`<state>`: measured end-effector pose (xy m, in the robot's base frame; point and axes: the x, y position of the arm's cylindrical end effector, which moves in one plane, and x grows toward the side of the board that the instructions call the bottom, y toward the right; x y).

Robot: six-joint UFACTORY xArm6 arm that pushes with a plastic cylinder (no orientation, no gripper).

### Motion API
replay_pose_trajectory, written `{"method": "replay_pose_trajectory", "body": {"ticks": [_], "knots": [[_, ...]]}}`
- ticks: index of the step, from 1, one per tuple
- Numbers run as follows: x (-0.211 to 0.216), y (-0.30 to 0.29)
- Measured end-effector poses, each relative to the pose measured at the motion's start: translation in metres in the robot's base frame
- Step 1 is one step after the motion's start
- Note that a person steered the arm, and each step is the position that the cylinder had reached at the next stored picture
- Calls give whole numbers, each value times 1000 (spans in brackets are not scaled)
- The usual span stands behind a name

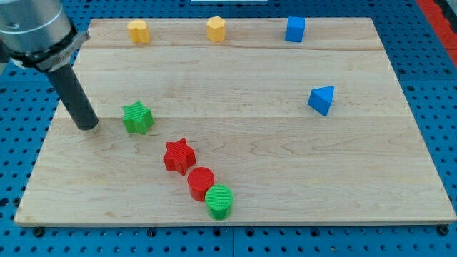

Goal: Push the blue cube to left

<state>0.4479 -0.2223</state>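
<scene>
Pale wooden board [235, 71] on blue pegboard carries our work. Taking the blue plastic cube [295, 29] as landmark: it sits at the board's top edge, right of a yellow heart block and a yellow hexagonal block [216, 29]. My tip [88, 126], a bare rod gripping nothing, rests far to the cube's lower left, just beside the green star block [138, 118]. We judge the approach barely begun; next we must circle to the cube's right side.

On the desk [357, 178], the blue cube [295, 29] stood at the view's top edge, right of the yellow heart block [138, 31] and the yellow hexagonal block [216, 29]. The blue triangular block [322, 99] lay below the cube. My tip [88, 126] rested just left of the green star [137, 118]. The red star [178, 155], red cylinder [201, 182] and green cylinder [220, 200] ran diagonally below.
</scene>
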Motion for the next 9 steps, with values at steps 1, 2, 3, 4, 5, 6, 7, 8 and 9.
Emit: {"method": "replay_pose_trajectory", "body": {"ticks": [1, 2, 3, 4, 5, 6, 7, 8, 9], "knots": [[-23, 60], [3, 99], [26, 129], [7, 156], [-48, 243], [-102, 313], [-158, 415], [-200, 406], [-210, 394]]}}
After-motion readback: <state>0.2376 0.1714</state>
